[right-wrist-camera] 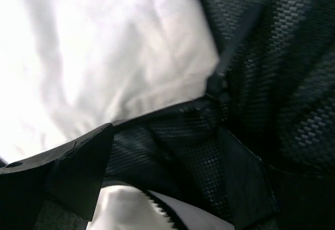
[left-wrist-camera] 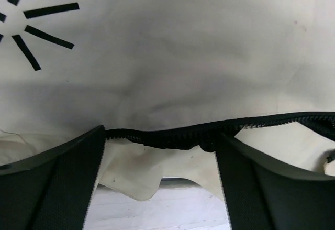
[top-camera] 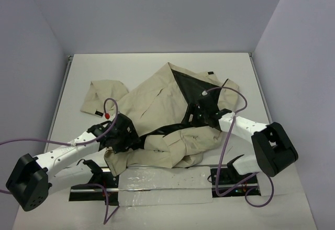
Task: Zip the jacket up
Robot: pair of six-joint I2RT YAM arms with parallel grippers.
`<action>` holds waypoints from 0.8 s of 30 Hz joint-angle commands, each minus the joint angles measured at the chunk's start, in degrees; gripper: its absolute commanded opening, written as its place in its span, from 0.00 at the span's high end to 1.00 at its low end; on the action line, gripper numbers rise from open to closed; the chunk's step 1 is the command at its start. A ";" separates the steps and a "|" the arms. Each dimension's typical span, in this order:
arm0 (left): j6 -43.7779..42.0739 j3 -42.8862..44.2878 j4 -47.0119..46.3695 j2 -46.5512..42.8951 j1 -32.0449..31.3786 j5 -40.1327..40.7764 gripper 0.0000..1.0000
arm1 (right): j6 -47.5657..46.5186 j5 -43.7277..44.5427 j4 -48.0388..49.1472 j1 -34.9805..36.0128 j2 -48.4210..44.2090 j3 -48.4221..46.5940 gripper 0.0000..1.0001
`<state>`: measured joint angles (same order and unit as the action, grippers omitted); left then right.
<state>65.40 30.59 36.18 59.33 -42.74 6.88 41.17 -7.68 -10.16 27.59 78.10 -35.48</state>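
Beige crumpled jacket point(top-camera: 157, 101), black mesh lining point(top-camera: 188, 83).
Left hand point(left-wrist-camera: 161, 135) spread astride toothed zipper point(left-wrist-camera: 261, 121); right hand point(right-wrist-camera: 166, 133) spread above lining.

Two white-shelled arms, the left arm point(top-camera: 63, 155) and the right arm point(top-camera: 242, 127), each have a bulky black joint housing point(top-camera: 29, 182) towards the base and trail looping purple cables point(top-camera: 111, 104). A small red spot point(top-camera: 107, 116) shows at the left wrist. The left gripper point(left-wrist-camera: 161, 141) and right gripper point(right-wrist-camera: 166, 135) have broad matte-black fingers point(left-wrist-camera: 57, 188) with finely textured faces.

Beige jacket point(top-camera: 157, 101), black mesh lining point(top-camera: 187, 86), black sunburst mark point(left-wrist-camera: 51, 10)
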 commanded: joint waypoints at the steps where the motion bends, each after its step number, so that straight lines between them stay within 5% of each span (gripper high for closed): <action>1: 0.87 1.23 -2.16 -0.64 -0.32 0.69 0.21 | 3.99 -3.75 8.58 -0.46 -2.82 -0.24 0.14; 3: 0.65 1.54 -2.12 -1.19 -0.28 0.86 0.21 | 3.87 -3.79 8.66 -0.96 -3.92 -1.18 0.14; 7: -0.91 1.77 -4.23 -1.60 -0.33 0.18 0.02 | 5.09 -4.36 7.99 -2.31 -3.40 -3.52 0.14; 11: -2.84 2.77 -5.19 0.22 -0.33 1.02 0.09 | 9.99 -5.41 10.16 -2.42 -1.85 -3.21 0.14; 16: -3.46 6.85 -0.22 2.82 -0.33 6.80 0.40 | 11.71 -5.18 11.67 -1.30 -3.14 -2.21 0.20; 21: -2.82 11.22 4.58 3.38 -0.37 10.43 0.99 | 9.37 0.77 5.74 1.26 -6.13 -5.04 0.20; 24: -2.42 12.73 5.63 1.71 -0.40 11.01 1.00 | 8.58 4.07 4.36 2.53 -7.76 -5.42 0.20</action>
<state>62.54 39.14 39.19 62.60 -42.83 14.52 50.88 -8.76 -4.48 28.13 74.70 -37.43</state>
